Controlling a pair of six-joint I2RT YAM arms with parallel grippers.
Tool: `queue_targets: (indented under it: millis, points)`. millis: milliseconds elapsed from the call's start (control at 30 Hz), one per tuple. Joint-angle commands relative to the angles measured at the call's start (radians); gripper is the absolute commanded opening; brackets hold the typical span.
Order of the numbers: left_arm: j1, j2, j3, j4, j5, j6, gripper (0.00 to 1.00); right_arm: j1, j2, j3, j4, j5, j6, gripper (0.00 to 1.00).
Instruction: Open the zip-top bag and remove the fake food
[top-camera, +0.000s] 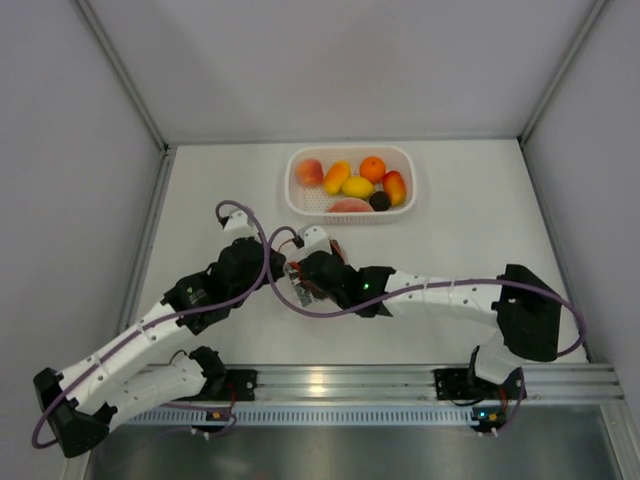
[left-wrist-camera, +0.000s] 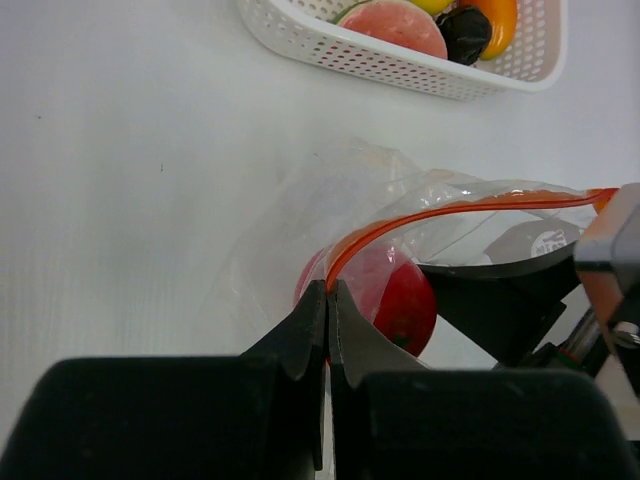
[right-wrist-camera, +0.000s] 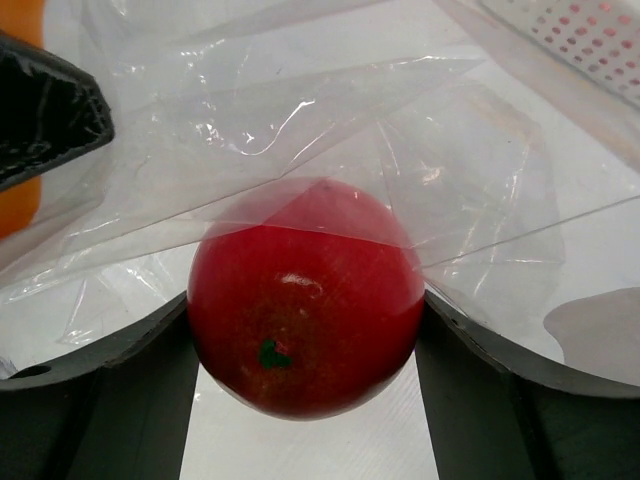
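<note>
On the left, the left end effector (left-wrist-camera: 327, 292) was clenched on the zip-top bag (left-wrist-camera: 330, 190), its fingertips pinched together on the orange-red zip strip (left-wrist-camera: 450, 205) at the near end of the mouth. From that pinch the strip curved up and away to the right, and the mouth stood open. The clear, crinkled bag hung above the white bench (top-camera: 460, 230) in the middle, between the two wrists.

Inside the mouth sat a glossy red fruit (right-wrist-camera: 305, 300) with a small green mark on its skin, half under a fold of plastic. The right end effector (right-wrist-camera: 305, 345) reached into the bag and was grasping this fruit, one dark finger (right-wrist-camera: 150, 370) pressed against each side.

Farther back on the bench, well apart from the bag, a white perforated basket (top-camera: 292, 190) held the other fake food (top-camera: 357, 186): orange, yellow, pink and dark pieces.
</note>
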Motion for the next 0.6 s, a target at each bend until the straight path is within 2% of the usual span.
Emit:
queue_targets:
  millis: [0,233,567]
  points:
    - [0.002,-0.052,0.014,0.023,0.007,0.024,0.0,0.018,0.048,0.078,-0.042,0.052,-0.096,0.53]
    - [0.0,-0.085,0.014,0.023,-0.011,0.033,0.0,0.018,0.118,0.123,-0.103,0.106,-0.174,0.54]
    - [0.002,-0.122,-0.013,0.02,-0.008,0.044,0.0,-0.028,0.094,0.134,-0.155,0.236,-0.076,0.53]
